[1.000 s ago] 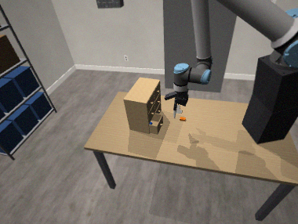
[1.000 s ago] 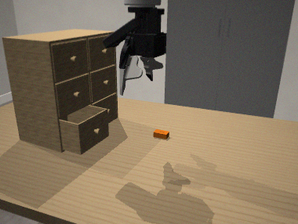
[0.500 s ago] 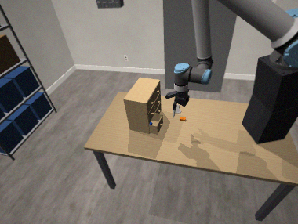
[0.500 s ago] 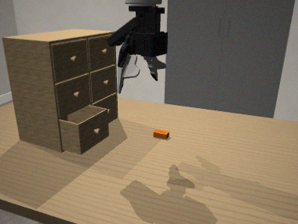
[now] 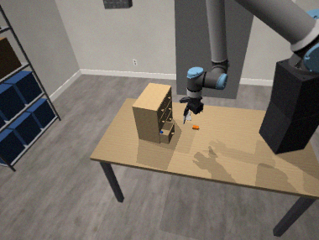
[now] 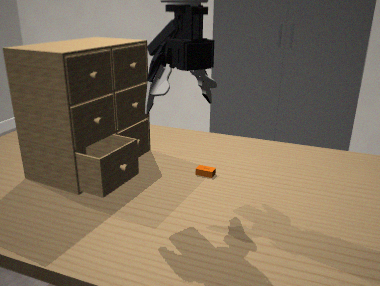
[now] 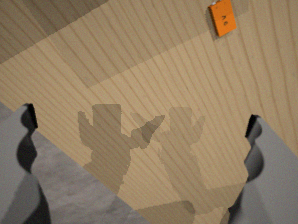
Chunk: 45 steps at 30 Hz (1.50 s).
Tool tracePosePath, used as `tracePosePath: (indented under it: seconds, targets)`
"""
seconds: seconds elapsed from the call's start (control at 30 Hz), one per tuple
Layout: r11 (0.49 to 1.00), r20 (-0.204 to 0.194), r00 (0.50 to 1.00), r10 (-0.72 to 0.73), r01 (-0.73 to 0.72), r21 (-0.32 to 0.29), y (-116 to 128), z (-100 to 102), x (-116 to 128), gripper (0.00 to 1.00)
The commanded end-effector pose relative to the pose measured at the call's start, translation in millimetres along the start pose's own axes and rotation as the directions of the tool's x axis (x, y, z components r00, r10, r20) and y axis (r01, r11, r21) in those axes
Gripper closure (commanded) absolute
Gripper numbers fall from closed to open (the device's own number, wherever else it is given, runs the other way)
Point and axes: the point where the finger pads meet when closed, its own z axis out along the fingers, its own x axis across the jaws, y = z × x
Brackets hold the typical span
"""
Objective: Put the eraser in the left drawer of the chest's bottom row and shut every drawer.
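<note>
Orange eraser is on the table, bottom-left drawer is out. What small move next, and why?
Probably bring the open two-jaw gripper over the small orange block eraser and lower it, jaws straddling the block. The gripper holds nothing and hangs high beside the wooden six-drawer chest, off to the eraser's side; the bottom-left drawer already stands open to receive it.

Grey plank floor, pale walls, shelf rack holding blue bins.

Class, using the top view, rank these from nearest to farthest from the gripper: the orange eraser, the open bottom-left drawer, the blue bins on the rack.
1. Orange eraser, on the table just below the open gripper.
2. Open bottom-left drawer, at the chest's foot, only slightly farther.
3. Blue bins, far left by the wall.
</note>
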Motion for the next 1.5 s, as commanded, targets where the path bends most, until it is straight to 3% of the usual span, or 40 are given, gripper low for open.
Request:
tracePosePath:
  seconds: [0.0, 0.2, 0.47, 0.67, 0.73, 0.77, 0.93, 1.23, 1.3, 1.33, 1.47]
  targets:
    - [0.968, -0.002, 0.968, 0.249, -0.249, 0.005, 5, -5, 2, 0.00]
    - [0.919, -0.001, 0.919, 0.394, -0.394, 0.005, 9, -7, 4, 0.00]
    - [0.761, 0.001, 0.761, 0.649, -0.649, 0.004, 17, -12, 8, 0.00]
    - [0.613, 0.002, 0.613, 0.790, -0.790, 0.002, 25, -16, 10, 0.00]
    - [0.613, 0.002, 0.613, 0.790, -0.790, 0.002, 25, -16, 10, 0.00]
    - [0.530, 0.003, 0.530, 0.848, -0.848, 0.003, 25, -17, 10, 0.00]
    - [0.390, 0.002, 0.390, 0.921, -0.921, 0.001, 33, -20, 12, 0.00]
    - [0.094, 0.001, 0.094, 0.996, -0.996, -0.003, 46, -25, 12, 0.00]
    - [0.094, 0.001, 0.094, 0.996, -0.996, -0.003, 46, -25, 12, 0.00]
    - [-0.007, 0.003, -0.007, 1.000, -1.000, -0.003, 45, -26, 11, 0.00]
    - [-0.130, 0.001, -0.130, 0.991, -0.991, -0.004, 51, -28, 11, 0.00]
